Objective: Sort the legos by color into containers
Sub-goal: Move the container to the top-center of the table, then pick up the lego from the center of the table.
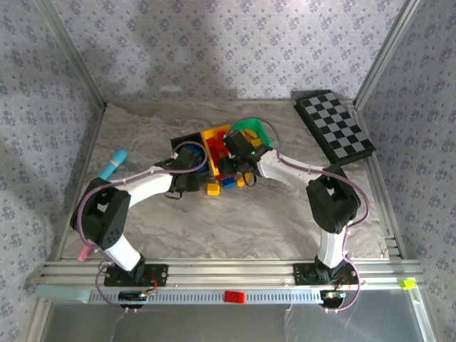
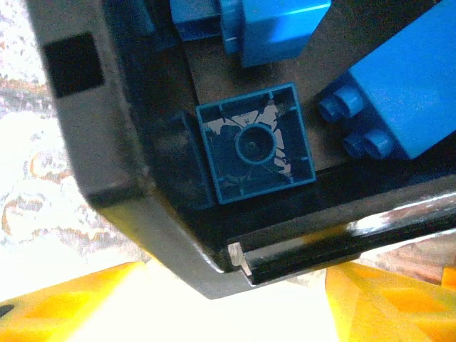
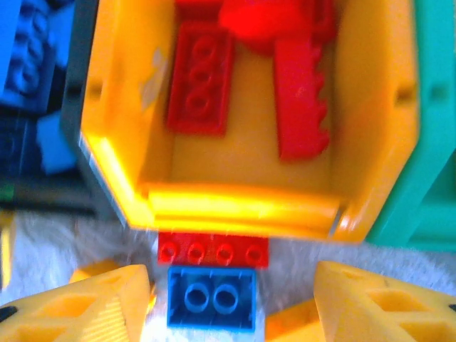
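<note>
Tabletop [image 1: 142,235] has a pale marbled, wrinkly-looking surface. Walls on 3 sides in grey floral-print paper, aluminium posts at the corners, slotted rail [image 1: 285,294] along the near edge w/ a red brick [image 1: 234,296] on it. Checkerboard [image 1: 335,127], flat, black/grey, at 2 o'c; cyan marker pen [image 1: 112,165] at 9 o'c, long axis approx 1–7. Three bins packed side by side just past centre, row running approx 8 to 2: black bin [image 1: 182,141], yellow bin [image 1: 214,133], green bin [image 1: 251,128], all smooth glossy plastic, rectangular, open-topped. Loose legos [image 1: 222,185] lie at 6 o'c of the bins. L tool [image 2: 228,313]: yellow plastic fingers [image 2: 64,306] apart, nothing btwn them, over the black bin's rounded corner. Inside that bin a blue square brick [image 2: 255,142] lies hollow side up on the floor; at its 2 o'c a blue studded brick [image 2: 406,85] lies on its side, studs pointing to 8. R tool [image 3: 231,313]: fingers [image 3: 92,306] apart, gripping nothing, either side of a blue brick [image 3: 211,298], hollow side up, on the tabletop. Just at its 12, a red 4-stud brick [image 3: 212,251], long axis 9–3, against the yellow bin's near wall. In the yellow bin: red brick [image 3: 201,75], hollow side up, long axis 12–6; at its 3 o'c a red toothed piece [image 3: 299,100], on edge, same axis.
</note>
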Robot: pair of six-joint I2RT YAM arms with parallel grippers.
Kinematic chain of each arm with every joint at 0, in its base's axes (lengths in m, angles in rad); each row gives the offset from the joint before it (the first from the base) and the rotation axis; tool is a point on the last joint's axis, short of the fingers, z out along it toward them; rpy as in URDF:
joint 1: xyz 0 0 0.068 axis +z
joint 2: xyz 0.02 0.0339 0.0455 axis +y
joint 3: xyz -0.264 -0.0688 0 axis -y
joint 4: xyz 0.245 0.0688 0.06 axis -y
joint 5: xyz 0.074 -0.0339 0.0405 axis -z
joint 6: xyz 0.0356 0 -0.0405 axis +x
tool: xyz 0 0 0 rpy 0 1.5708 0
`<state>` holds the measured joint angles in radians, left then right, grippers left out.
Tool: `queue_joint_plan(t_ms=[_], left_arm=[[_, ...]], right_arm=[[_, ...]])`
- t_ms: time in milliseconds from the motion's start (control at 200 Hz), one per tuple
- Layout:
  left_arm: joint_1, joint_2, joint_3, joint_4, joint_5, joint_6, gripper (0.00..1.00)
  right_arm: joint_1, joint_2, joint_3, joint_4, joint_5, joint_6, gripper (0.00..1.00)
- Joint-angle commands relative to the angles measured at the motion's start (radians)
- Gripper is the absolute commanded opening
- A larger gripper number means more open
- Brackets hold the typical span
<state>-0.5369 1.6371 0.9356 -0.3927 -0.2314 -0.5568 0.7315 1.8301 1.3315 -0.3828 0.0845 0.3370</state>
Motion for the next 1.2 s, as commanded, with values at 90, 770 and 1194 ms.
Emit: queue_joint_plan(t_ms=[90, 770, 1194], left_arm=[[0.031, 0.066, 0.075, 0.041, 0.029, 0.038, 0.66], [0.038, -0.099, 0.147, -0.065, 0.022, 0.076, 0.68], [0.074, -0.315, 0.006, -0.079, -0.011, 0.048, 0.69]], right_arm=[[0.009, -0.058, -0.088, 0.001, -0.028, -0.021, 0.62], [0.023, 0.203, 0.159, -0.103, -0.021, -0.079, 0.81], [0.036, 0.314, 0.250, -0.145, 0.025, -0.077, 0.75]])
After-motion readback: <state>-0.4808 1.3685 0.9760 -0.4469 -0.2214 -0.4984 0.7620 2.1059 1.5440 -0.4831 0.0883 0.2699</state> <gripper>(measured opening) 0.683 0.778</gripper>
